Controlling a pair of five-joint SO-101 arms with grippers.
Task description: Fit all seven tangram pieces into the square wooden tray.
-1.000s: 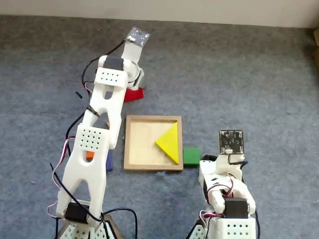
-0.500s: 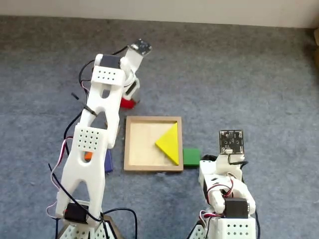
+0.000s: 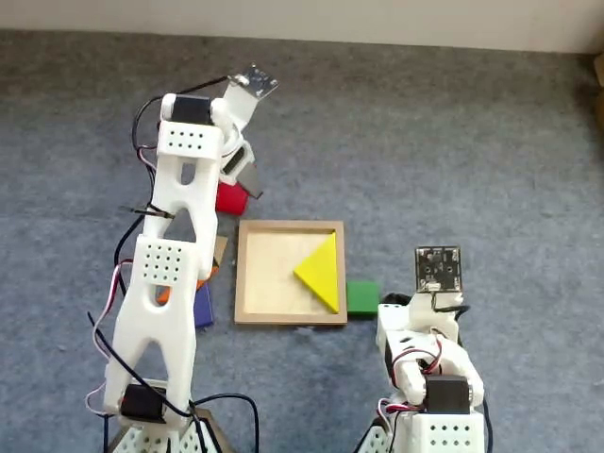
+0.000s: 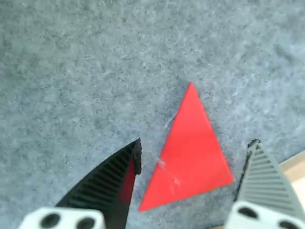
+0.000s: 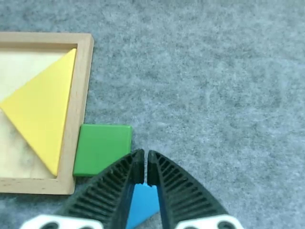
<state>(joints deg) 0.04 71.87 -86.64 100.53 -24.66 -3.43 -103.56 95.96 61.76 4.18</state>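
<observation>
From above, the tray (image 3: 242,274) sits mid-table with one piece in it. The yellow triangle (image 3: 321,272) lies flat with its long edge against the 3 o'clock wall and its apex toward the centre, which leaves the rest of the floor free for the other six. The green square (image 3: 361,296) lies on the carpet (image 3: 453,142), touching the rim's outer side at about 4 o'clock. The red triangle (image 3: 229,198) lies just off the tray's 10 o'clock corner, and the left gripper (image 3: 243,177) hangs over it. A dark-blue piece (image 3: 204,307) and an orange piece (image 3: 166,294) lie at 8 o'clock, partly hidden under that arm.

In your left wrist view, the left gripper (image 4: 195,143) has its jaws wide apart, one on each side of the red triangle (image 4: 188,157). Neither jaw touches it that I can see. That looks like lining up a pinch across the piece's narrow width. The piece lies flat and thin on the carpet, so I'd expect the jaws must go low to catch its edges.

In your right wrist view, the right gripper (image 5: 145,153) has its jaws together with nothing between them. It is parked just beside the green square (image 5: 102,149), above a light-blue piece (image 5: 143,202). The tray's rim (image 5: 88,95) and the yellow triangle (image 5: 40,114) show beyond, so this arm seems placed to feed in its nearby pieces.
</observation>
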